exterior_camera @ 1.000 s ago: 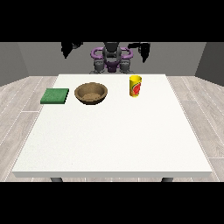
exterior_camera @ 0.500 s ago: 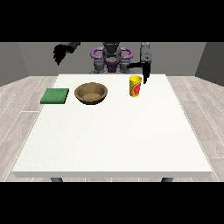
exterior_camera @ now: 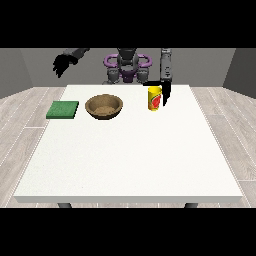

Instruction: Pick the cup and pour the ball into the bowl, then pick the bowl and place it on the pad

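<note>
Change: the hand at the view's right (exterior_camera: 165, 92) has swung down from beside the robot's shoulder over the last second and now hangs just beside the cup (exterior_camera: 154, 98), on the cup's right side as seen from across the table (exterior_camera: 130, 165).
Meaning: from where I stand, this reads as the reach for the cup, the opening move of the task; the lift and the pour are not yet begun.
Hand at right: its dark fingers point downward alongside the cup's wall, very near it or touching; whether they have curled round the cup I cannot tell, and the cup stands on the table, upright.
Hand at left: the hand at the view's left (exterior_camera: 62, 63) is raised off beyond the table's far corner, fingers hanging loose and spread, grasping nothing; it has moved outward and a little lower in the same second.
Cup: yellow with a red mark, upright near the far edge; the ball inside cannot be seen from here.
Bowl: the brown bowl (exterior_camera: 104, 106) sits apart from the cup, toward the view's left, unmoved.
Pad: the green pad (exterior_camera: 63, 109) lies flat just beside the bowl, further left, with nothing on it.
</note>
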Robot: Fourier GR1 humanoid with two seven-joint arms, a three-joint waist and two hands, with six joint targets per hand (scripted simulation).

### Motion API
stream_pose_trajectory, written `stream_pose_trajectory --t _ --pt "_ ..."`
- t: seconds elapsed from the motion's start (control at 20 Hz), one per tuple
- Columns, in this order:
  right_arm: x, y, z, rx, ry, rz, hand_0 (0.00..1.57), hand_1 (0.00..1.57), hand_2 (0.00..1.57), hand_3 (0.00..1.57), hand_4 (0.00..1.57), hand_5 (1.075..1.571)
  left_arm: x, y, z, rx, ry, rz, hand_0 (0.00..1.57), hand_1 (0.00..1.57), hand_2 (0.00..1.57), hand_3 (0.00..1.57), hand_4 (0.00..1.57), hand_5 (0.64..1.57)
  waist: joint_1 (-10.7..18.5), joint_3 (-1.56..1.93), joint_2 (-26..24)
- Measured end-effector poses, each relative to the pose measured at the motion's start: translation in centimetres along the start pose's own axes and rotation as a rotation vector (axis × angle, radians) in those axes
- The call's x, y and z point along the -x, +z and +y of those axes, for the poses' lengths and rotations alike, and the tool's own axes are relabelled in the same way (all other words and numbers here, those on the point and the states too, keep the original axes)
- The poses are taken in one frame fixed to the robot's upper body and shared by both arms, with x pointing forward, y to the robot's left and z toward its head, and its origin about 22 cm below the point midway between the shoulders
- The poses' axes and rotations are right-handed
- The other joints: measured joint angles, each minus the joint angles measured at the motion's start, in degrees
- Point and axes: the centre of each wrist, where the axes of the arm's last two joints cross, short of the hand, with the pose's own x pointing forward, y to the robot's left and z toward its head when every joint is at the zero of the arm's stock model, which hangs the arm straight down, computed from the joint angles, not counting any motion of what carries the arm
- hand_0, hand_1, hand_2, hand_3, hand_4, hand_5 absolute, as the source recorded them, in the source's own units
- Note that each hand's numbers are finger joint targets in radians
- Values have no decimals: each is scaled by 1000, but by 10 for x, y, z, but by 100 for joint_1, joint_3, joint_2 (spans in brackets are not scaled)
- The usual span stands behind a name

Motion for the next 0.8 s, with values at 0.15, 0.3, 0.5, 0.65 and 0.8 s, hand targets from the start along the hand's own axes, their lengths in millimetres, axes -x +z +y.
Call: stream_pose_trajectory --t 0.15,0.3,0.5,0.65,0.8 --pt "2 -4 -11 8 4 12 0 0 0 0 675 1564 12 -2 -3 -6 8 17 0 0 0 0 363 1464 15 -1 -33" --pt "-3 -9 -12 -9 3 -11 0 0 0 0 679 1569 22 -6 2 -37 10 6 698 698 639 0 1006 1553 -83 -2 95" --pt "-17 -12 -13 -49 -8 -25 0 0 0 158 648 1569 33 -2 9 -80 -85 0 1252 1252 1571 1571 1328 1491 -355 2 185" --pt "-26 -9 -19 -72 -5 -39 0 0 0 164 642 1568 39 1 14 -130 -157 -40 1283 1283 1571 1571 1366 1457 -557 19 264" --pt "-38 -12 -36 -70 -3 -43 0 0 0 151 628 1566 40 -3 16 -153 -203 -49 1283 1283 1571 1571 1408 1418 -561 30 238"
